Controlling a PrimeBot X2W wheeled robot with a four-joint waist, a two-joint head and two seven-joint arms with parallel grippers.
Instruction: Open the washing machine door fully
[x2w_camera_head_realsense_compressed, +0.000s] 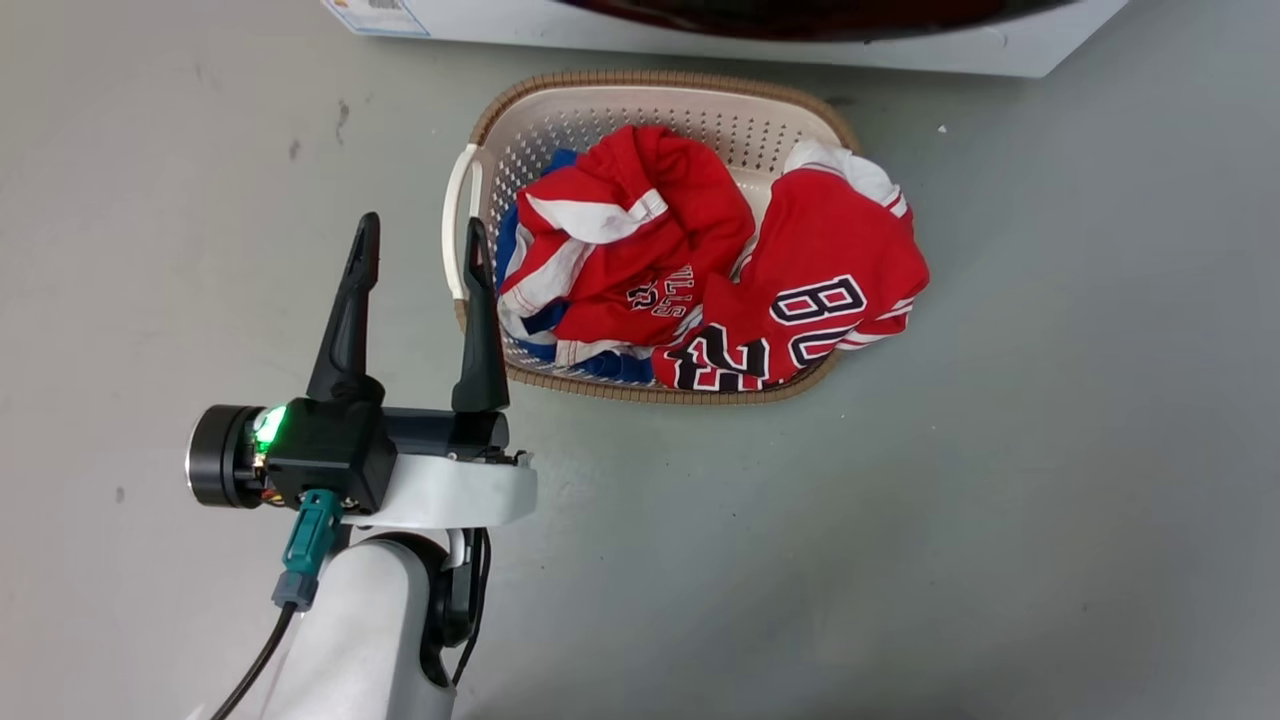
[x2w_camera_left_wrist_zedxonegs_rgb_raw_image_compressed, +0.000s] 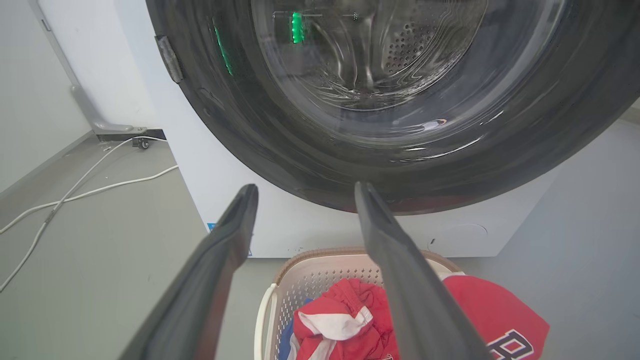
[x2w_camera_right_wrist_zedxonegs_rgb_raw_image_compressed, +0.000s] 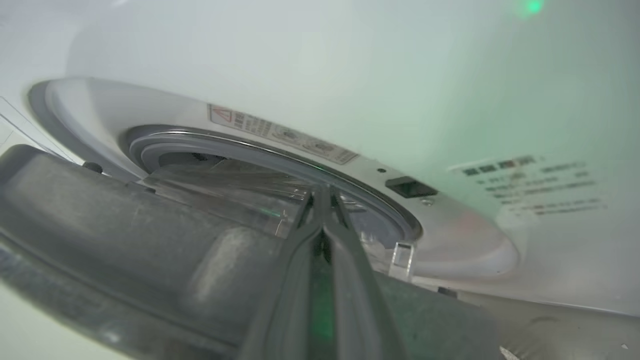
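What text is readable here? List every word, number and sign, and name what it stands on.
"BU" and "23": right red jersey in the laundry basket.
"LLS": middle red jersey, upside down, partly folded under.
Too blurred to read: blue label, warning strip and front sticker on the washing machine.

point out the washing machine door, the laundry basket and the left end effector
washing machine door (x2w_camera_left_wrist_zedxonegs_rgb_raw_image_compressed: 310, 172), left wrist view, glossy black ring
laundry basket (x2w_camera_head_realsense_compressed: 660, 79), head view, far brown rim
left end effector (x2w_camera_head_realsense_compressed: 423, 221), head view, midway between fingertips

left gripper (x2w_camera_left_wrist_zedxonegs_rgb_raw_image_compressed: 305, 186) fingers spread | washing machine door (x2w_camera_left_wrist_zedxonegs_rgb_raw_image_compressed: 390, 100) ahead | laundry basket (x2w_camera_left_wrist_zedxonegs_rgb_raw_image_compressed: 320, 253) below
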